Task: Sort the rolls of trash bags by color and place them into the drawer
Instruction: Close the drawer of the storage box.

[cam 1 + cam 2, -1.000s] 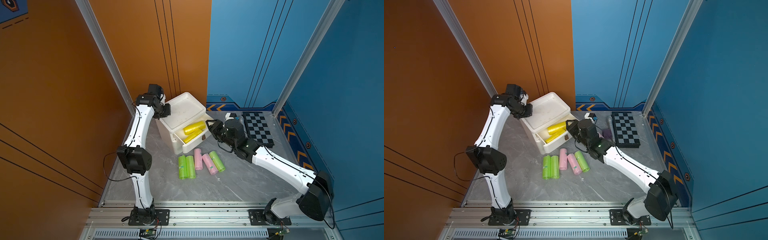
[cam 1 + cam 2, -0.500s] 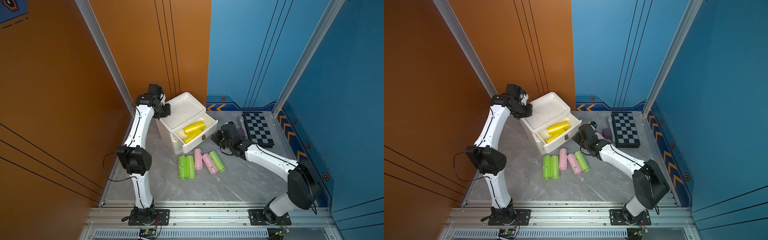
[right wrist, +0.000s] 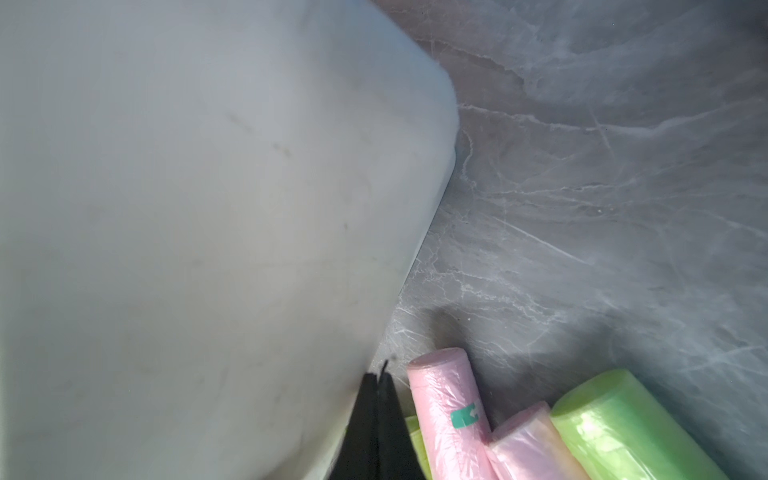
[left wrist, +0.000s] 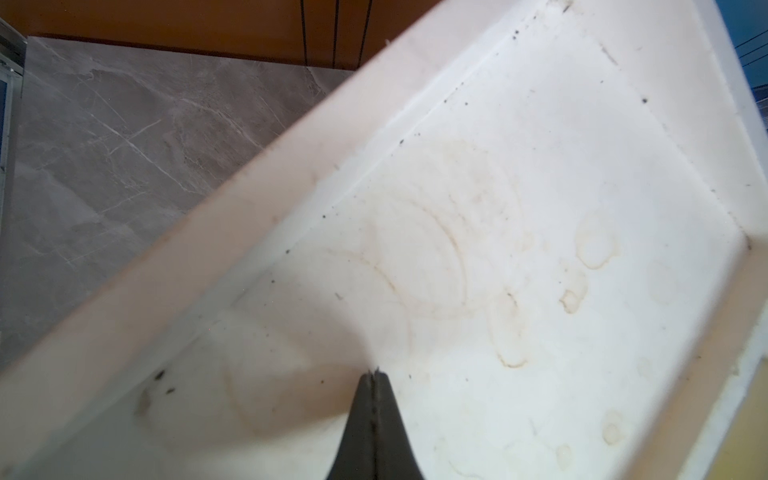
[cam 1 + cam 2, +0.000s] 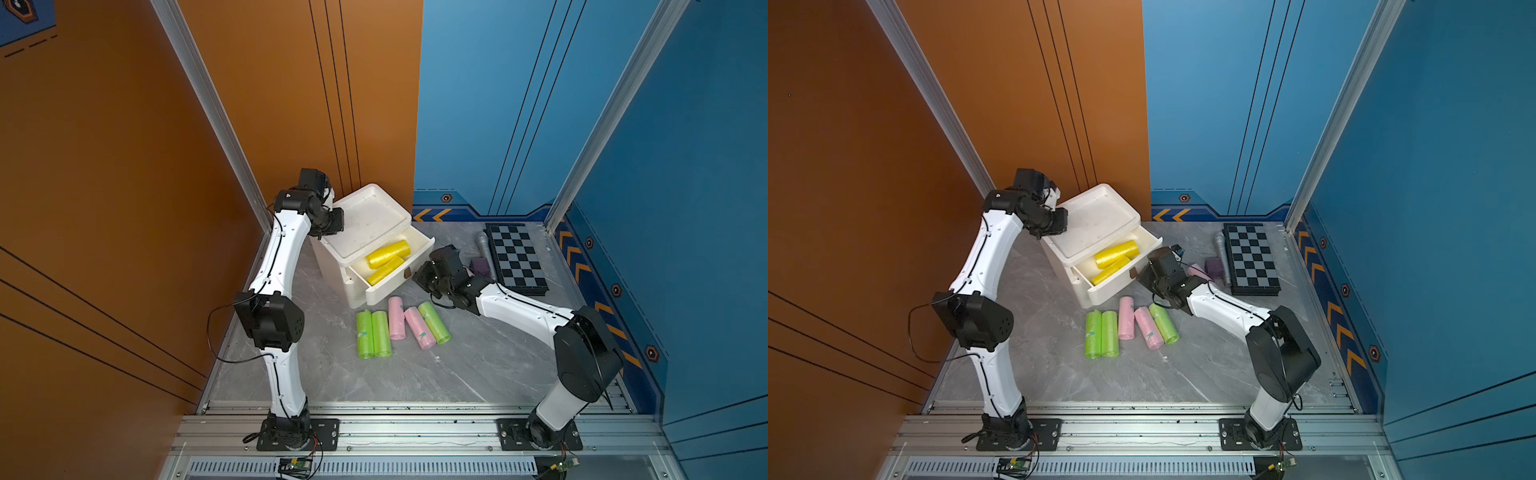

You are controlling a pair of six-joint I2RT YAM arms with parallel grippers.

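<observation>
Left hand pinched together, empty, over the white cabinet's top tray. Right hand pressed together too, holding nothing, right by the open drawer. Two yellow rolls lie inside it; green rolls and pink rolls lie on the table.

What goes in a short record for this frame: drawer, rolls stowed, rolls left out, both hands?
drawer: open, pulled out
stowed: two yellow rolls, lying in the drawer
out, in front of drawer: three green rolls, two pink rolls, on the table
out, apart: third pink roll beside the purple cube, partly hidden by the right arm
left hand: shut, empty, over the top tray
right hand: shut, empty, low by the drawer front
clutter: microphone, chessboard
</observation>
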